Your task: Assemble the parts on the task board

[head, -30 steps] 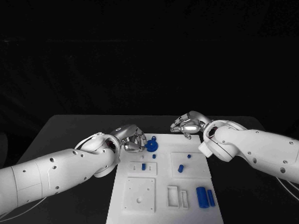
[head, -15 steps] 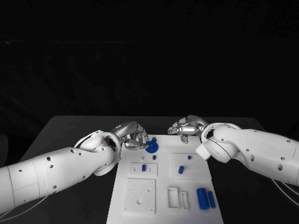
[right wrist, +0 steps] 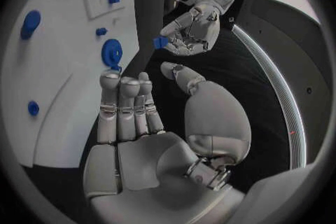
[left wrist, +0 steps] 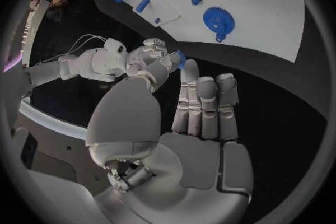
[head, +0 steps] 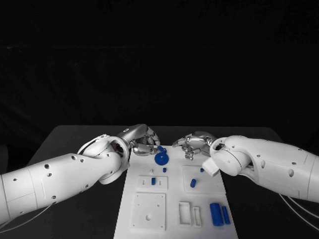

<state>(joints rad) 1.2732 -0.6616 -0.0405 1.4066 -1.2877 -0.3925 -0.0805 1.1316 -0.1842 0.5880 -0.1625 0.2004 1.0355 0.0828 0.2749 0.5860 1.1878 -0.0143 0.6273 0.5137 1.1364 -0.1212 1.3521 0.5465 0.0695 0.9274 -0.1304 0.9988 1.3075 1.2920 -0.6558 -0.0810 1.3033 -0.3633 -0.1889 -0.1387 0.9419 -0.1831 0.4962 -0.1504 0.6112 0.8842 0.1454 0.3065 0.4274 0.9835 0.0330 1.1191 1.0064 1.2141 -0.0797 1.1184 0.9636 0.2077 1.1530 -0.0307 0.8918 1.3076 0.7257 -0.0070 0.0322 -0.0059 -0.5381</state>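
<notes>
The white task board (head: 175,191) lies in the middle of the table. A blue gear (head: 162,160) sits near its far edge, also in the wrist views (left wrist: 218,19) (right wrist: 112,51). My left hand (head: 140,140) hovers just beyond the gear at the board's far left corner. It pinches a small blue part (right wrist: 160,42) (left wrist: 181,59) between thumb and a finger. My right hand (head: 193,143) hangs over the board's far edge, right of the gear. In its wrist view the right hand's fingers (right wrist: 126,106) are stretched out and hold nothing.
Small blue pegs and blocks (head: 193,182) (head: 153,180) stand in the board's middle plates. Two blue cylinders (head: 216,213) lie at its near right, beside white rectangular frames (head: 184,209). Black table (head: 73,144) surrounds the board.
My left hand has lifted slightly away from the gear toward the far edge. My right hand has come left and nearer, over the board's far edge, closing on the left hand.
</notes>
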